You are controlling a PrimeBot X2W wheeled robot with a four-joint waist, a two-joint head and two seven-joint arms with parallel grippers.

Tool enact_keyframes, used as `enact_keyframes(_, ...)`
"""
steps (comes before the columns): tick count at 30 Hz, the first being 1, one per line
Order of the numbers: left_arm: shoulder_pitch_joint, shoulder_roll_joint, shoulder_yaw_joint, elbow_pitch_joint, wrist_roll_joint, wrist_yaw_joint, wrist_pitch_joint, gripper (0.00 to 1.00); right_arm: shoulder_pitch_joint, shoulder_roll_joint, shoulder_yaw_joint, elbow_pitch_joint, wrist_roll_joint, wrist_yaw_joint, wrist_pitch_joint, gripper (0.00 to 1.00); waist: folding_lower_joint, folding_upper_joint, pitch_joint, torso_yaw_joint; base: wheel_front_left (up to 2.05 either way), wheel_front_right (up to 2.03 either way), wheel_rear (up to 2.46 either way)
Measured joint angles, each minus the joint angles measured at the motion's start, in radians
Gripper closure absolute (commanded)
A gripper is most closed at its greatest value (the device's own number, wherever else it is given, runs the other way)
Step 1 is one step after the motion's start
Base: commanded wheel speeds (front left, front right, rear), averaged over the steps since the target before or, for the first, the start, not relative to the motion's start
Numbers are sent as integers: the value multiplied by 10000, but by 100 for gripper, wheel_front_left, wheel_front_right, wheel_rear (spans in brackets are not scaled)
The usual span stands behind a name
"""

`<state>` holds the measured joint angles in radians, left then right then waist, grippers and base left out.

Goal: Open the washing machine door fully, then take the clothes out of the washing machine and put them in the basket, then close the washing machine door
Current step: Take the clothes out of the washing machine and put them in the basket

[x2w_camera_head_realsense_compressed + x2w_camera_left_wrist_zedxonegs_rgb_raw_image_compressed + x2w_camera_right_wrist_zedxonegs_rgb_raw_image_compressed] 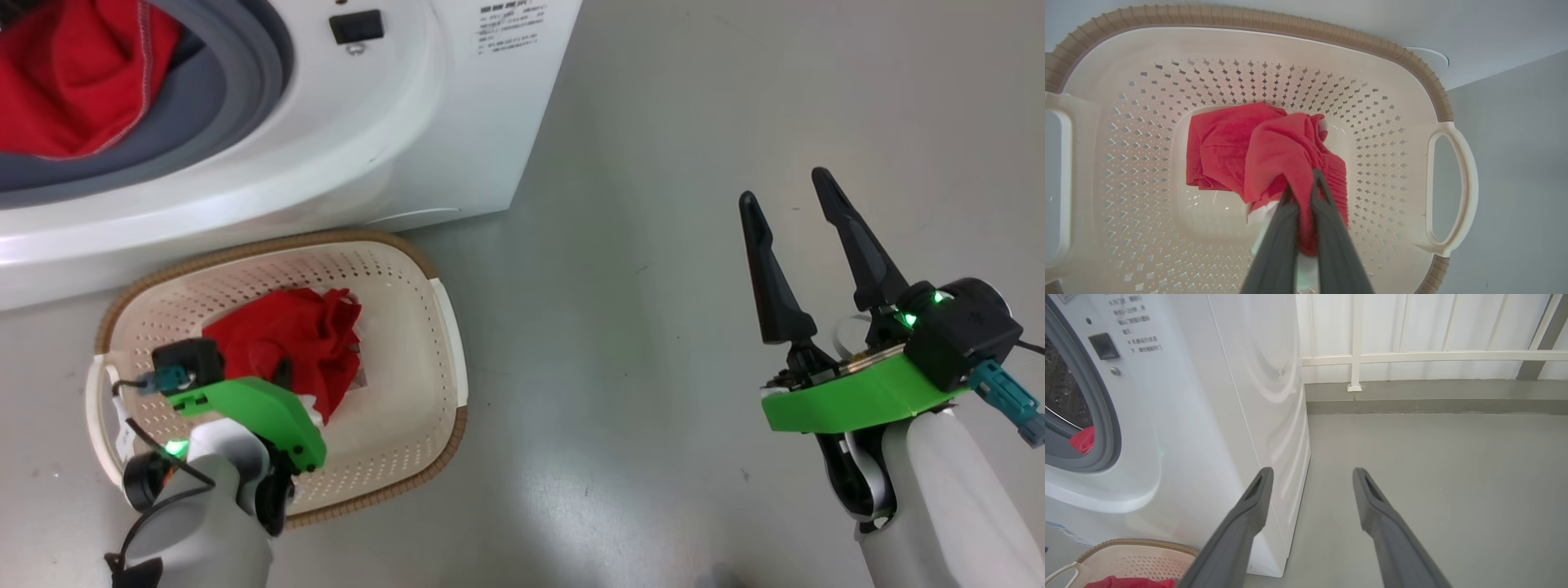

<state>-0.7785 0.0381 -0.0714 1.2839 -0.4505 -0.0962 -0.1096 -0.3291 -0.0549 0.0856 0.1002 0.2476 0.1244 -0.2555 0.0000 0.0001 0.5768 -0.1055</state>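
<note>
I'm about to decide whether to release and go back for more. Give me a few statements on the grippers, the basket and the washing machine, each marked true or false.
1. The left gripper is shut on a red garment inside the basket. True.
2. The right gripper holds a garment. False: its fingers stand open and empty above the grey floor.
3. The washing machine has been emptied. False: red clothes lie in its open mouth.
4. The basket stands on the floor, right in front of the washing machine. True.
</note>
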Motion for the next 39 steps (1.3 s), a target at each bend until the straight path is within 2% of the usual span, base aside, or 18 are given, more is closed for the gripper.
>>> enact_keyframes(1, -50, -2, -21, 12, 4, 0, -75, 0, -47, 2, 17, 8, 0, 0, 0, 0, 0, 0, 31, -9, 0, 0, 0)
enact_keyframes(7, -112, -31, -203, 36, 2, -21, -667, 0, -64, 2, 79, 2, 50, 0, 0, 0, 0, 0, -167, 14, 0, 0, 0)
enact_keyframes(13, -147, -107, -483, -313, -119, -242, -1308, 0, -1, 2, -119, 21, 46, 0, 0, 0, 0, 0, -728, 220, 0, 0, 0)
enact_keyframes(18, 492, -142, -740, -1659, -173, -288, -1400, 0, 407, 4, -313, 92, -13, 0, 0, 0, 0, 0, -1326, 412, 0, 0, 0)
enact_keyframes(26, 2316, -134, -566, -4349, 125, -290, -1400, 0, 1033, 0, -506, 107, -31, 0, 0, 0, 0, 0, -2414, 697, 0, 0, 0)
enact_keyframes(33, 3313, -123, -90, -5683, 295, -291, -1400, 0, 1614, -10, -637, -109, -113, 0, 0, 0, 0, 0, -3293, 916, 0, 0, 0)
enact_keyframes(39, 4185, -29, 249, -6830, 918, -290, -1400, 0, 2093, -8, -817, -173, -267, 0, 0, 0, 0, 0, -3992, 1027, 0, 0, 0)
